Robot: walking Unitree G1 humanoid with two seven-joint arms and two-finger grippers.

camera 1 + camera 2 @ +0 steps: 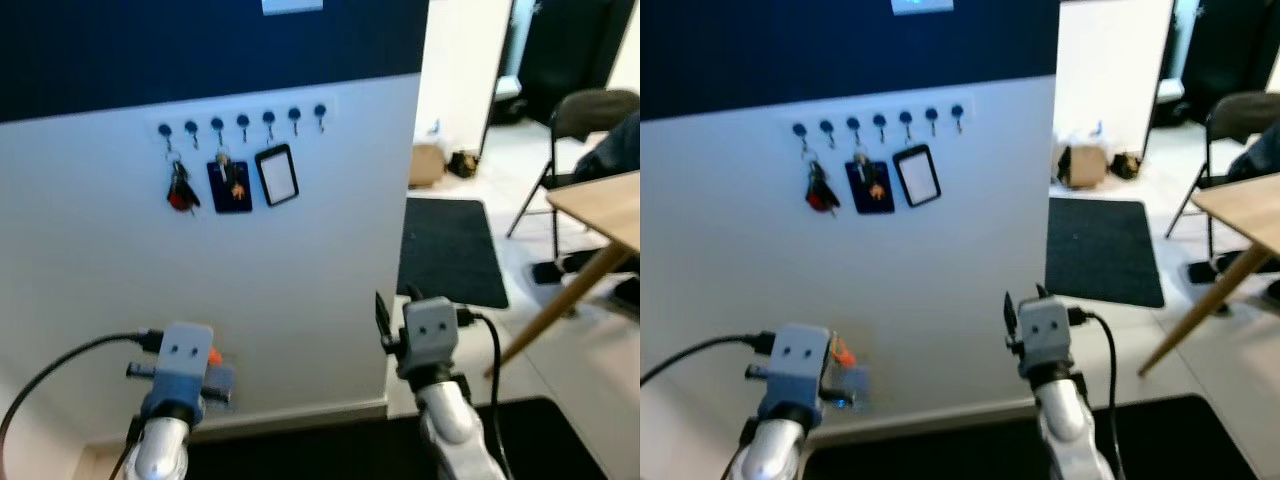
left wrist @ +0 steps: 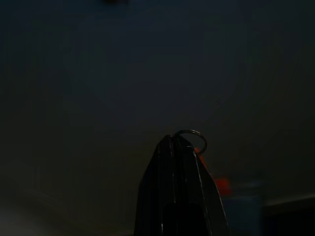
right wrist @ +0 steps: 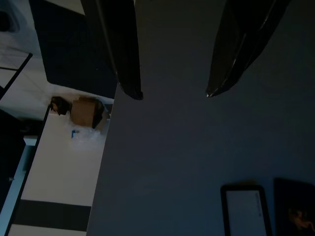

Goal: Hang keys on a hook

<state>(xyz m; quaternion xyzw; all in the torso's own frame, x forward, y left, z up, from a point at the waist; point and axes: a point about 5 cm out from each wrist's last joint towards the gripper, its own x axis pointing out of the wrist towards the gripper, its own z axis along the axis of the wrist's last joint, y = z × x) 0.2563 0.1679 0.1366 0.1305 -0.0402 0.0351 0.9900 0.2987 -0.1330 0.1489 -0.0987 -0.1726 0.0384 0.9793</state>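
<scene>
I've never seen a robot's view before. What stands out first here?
A row of blue hooks on the white wall, three already bearing things: a red key fob, a dark blue card and a white tag. Below, the left hand pinches a key ring.

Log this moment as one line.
left gripper: shut on metal key ring, low | right gripper: open, idle | wall hook row: right hooks free
</scene>
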